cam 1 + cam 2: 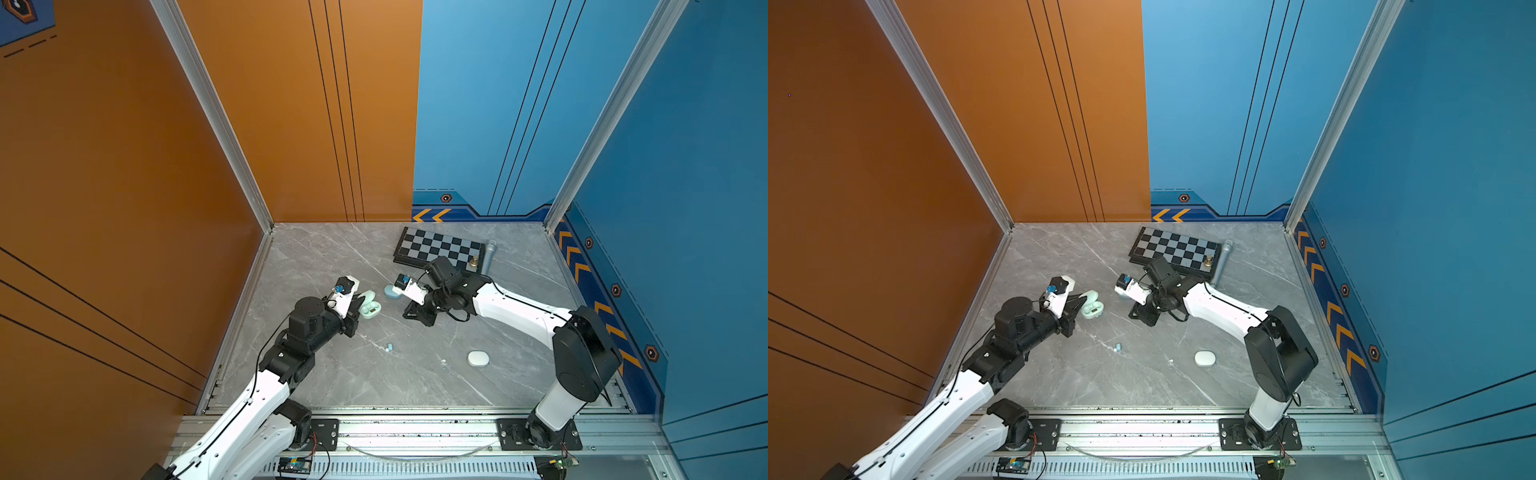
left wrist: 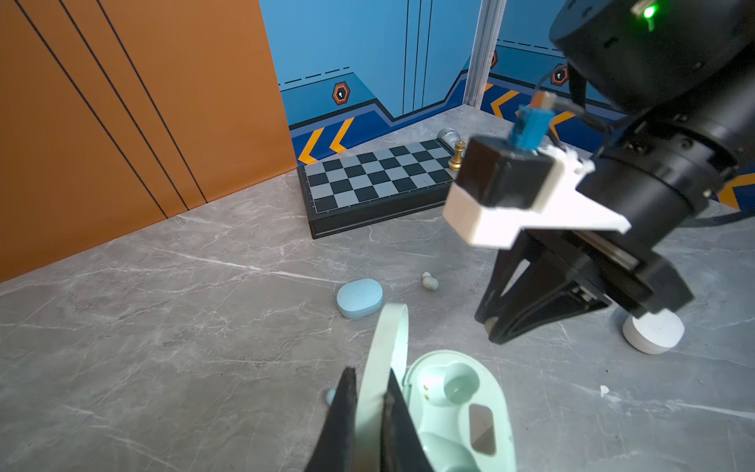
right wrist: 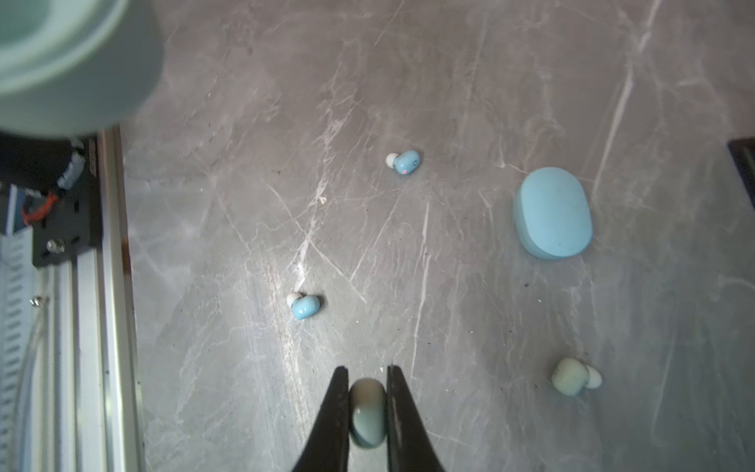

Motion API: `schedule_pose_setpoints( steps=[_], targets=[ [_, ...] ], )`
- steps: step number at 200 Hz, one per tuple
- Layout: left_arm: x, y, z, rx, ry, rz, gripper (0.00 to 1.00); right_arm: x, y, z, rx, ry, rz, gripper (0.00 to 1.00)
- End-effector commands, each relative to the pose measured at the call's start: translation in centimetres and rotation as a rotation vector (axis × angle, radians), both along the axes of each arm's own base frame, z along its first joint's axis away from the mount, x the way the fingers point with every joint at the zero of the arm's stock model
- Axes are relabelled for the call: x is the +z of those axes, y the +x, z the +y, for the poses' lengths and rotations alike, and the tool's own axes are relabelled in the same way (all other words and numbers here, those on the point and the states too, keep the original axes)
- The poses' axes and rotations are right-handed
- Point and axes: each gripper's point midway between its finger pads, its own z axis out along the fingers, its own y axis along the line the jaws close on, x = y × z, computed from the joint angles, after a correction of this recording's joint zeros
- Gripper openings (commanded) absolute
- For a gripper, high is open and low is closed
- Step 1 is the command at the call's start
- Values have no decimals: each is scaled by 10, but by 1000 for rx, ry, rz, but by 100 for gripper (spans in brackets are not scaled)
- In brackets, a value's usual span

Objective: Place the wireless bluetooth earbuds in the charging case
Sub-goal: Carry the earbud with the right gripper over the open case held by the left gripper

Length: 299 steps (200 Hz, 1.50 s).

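Observation:
My left gripper [image 2: 371, 374] is shut on the raised lid [image 2: 388, 339] of the open mint-green charging case [image 1: 370, 307], whose base [image 2: 453, 408] shows empty wells. To the right of the case, my right gripper [image 3: 367, 370] hangs well above the table, shut on a mint-green earbud [image 3: 367, 412]. Another mint earbud [image 3: 574, 376] lies on the table near a closed light blue case [image 3: 553, 212]. Two light blue earbuds [image 3: 404, 162] [image 3: 304, 305] also lie loose on the marble.
A closed white case [image 1: 478, 358] sits at the front right. At the back stands a chessboard [image 1: 440, 249] with a gold chess piece [image 1: 474, 262] and a grey microphone [image 1: 488, 257] beside it. Walls close in the left, back and right sides.

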Motion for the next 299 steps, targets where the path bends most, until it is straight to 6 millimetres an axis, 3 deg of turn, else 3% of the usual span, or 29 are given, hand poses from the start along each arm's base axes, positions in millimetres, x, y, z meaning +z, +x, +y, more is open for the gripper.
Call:
schedule_pose_setpoints(
  steps=[1, 68, 125, 175, 231, 299],
  targets=[
    [14, 5, -14, -68, -30, -64, 0, 28, 19, -9, -237, 139, 180, 11],
    [15, 30, -45, -118, -65, -82, 0, 90, 57, -36, -490, 436, 402, 12],
    [22, 50, -73, -136, -110, -105, 0, 139, 44, -38, -452, 597, 449, 11],
    [42, 49, -93, -198, -137, -148, 0, 159, 23, -28, -366, 625, 459, 11],
    [63, 45, -106, -232, -166, -181, 0, 171, 16, -18, -331, 653, 449, 11],
    [79, 44, -114, -226, -185, -216, 0, 169, 5, -3, -303, 654, 464, 11]
  ],
)
